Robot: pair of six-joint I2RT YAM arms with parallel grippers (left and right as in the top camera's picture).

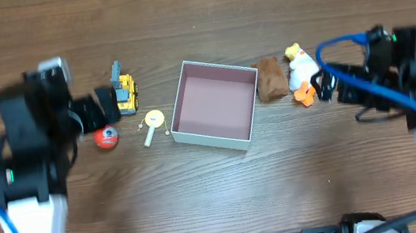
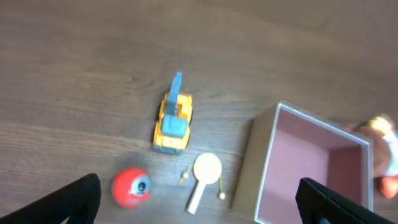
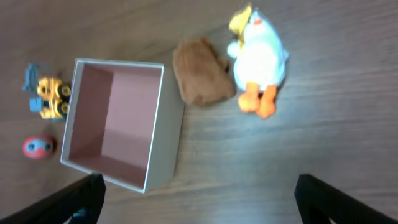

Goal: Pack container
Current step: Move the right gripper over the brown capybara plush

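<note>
Container [image 1: 214, 104] at tabletop [image 1: 219, 203] centre, empty, red ball [image 1: 105, 137] at its 9 o'clock. Left fingers [image 2: 78, 202] and right fingers [image 3: 323, 193] spread wide, holding nothing. Probably best: lower squarely over ball — then pinch across its middle.

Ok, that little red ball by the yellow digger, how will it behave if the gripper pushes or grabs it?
The red ball looks round, so a push would probably send it rolling over the flat table. Its curved sides may squirt out of an off-centre pinch. Being small, it is likely light.
</note>
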